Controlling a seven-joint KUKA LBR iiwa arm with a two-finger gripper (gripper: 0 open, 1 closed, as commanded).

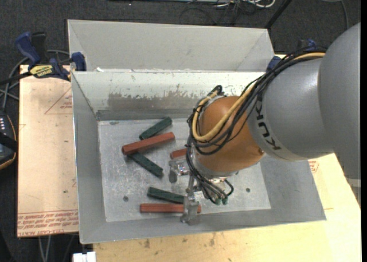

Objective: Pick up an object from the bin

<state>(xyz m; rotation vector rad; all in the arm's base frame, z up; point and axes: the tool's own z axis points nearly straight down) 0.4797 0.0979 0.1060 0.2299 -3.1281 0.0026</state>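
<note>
The claw (190,210) sits low at the right end of a flat red-brown bar (162,208), a long, matte, straight-edged strip lying on the bin's (86,140) scuffed grey metal floor. Whether the claw is wide or narrow cannot be told, nor whether it grips the bar. Just behind the claw lies a dark green bar (166,194) of the same shape. Farther back and to the view's left lie another green bar (145,164), a red bar (148,143) and a third green one (155,128).
</note>
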